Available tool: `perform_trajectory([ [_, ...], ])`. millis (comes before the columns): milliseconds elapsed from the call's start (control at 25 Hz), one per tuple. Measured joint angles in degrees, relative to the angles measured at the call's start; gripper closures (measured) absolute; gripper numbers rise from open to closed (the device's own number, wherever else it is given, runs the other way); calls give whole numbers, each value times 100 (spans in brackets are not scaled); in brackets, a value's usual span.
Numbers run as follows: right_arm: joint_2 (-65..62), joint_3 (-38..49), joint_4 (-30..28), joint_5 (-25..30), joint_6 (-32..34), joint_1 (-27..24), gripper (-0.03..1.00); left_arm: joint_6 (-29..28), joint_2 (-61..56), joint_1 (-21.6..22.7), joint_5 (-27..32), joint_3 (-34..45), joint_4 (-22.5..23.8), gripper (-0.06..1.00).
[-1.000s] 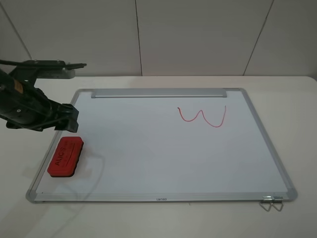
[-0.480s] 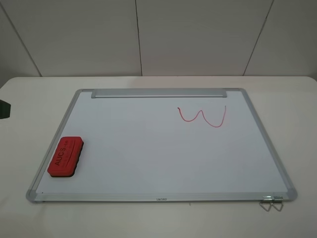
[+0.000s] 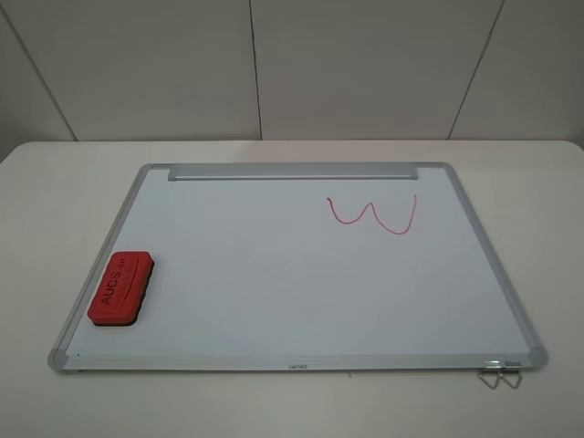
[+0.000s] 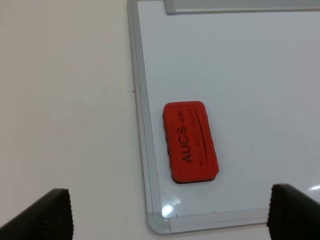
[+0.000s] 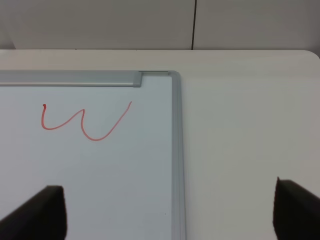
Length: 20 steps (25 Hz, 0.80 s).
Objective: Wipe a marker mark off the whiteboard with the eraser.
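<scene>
Left gripper: only the two dark ribbed fingertips show in the left wrist view, set wide apart with nothing between them, so the jaws stand open. They hang above the table, clear of everything. Below and between them lies the near left corner of the board.

Right gripper: the same picture in the right wrist view, two dark fingertips far apart, empty, jaws spread. One tip sits over the board, the other over bare table.

Neither arm appears in the high view.

Eraser: red block, dark lettering "AUCS" on top, black felt edge showing beneath. It lies flat on the whiteboard near the left frame, close to the near left corner, long side roughly along the frame. Nothing touches it.

Whiteboard: flat on the white table, silver-grey frame, grey tray strip along the far edge. Two metal clips lie at the near right corner.

Mark: the only red line visible is a wavy W squiggle on the far right part of the board, below the tray strip and well apart from the eraser. No V-shaped mark shows anywhere on the board.
</scene>
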Motion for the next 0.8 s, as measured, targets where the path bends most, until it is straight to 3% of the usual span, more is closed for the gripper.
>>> perform_trajectory([
  [280, 0, 0, 0, 0, 0, 0, 26, 195, -165, 0, 429, 14, 0, 17],
  [800, 0, 0, 0, 0, 0, 0, 26, 909, -1713, 0, 299, 575, -317, 17],
])
